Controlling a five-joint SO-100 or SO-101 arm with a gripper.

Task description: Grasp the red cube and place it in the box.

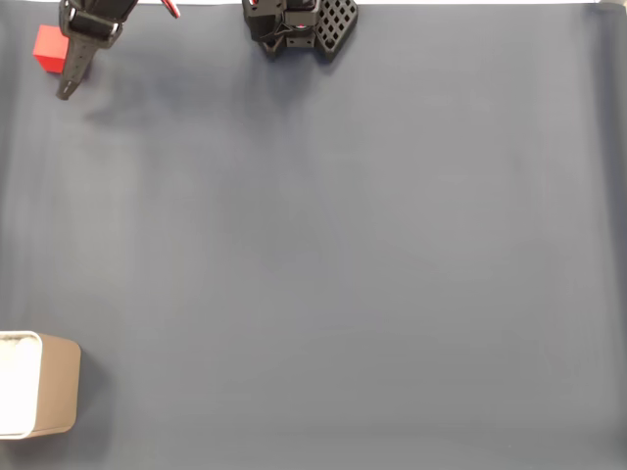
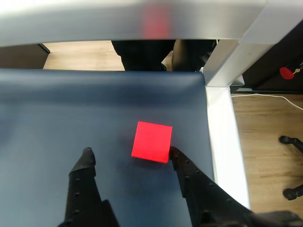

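between open pincer (image 2: 129, 153) fingers: unmarked red cube (image 2: 152, 141).

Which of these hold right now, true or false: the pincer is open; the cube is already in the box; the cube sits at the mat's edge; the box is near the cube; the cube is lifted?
1. The pincer is open. True: its two fingers stand apart in the wrist view.
2. The red cube is in the box. False: it lies on the dark mat.
3. The cube sits near the mat's edge. True: in the wrist view the mat's border runs just beside it.
4. The box is close to the cube. False: in the fixed view the cube is top left, the box bottom left.
5. The cube is lifted. False: it rests on the mat, one finger at its corner.
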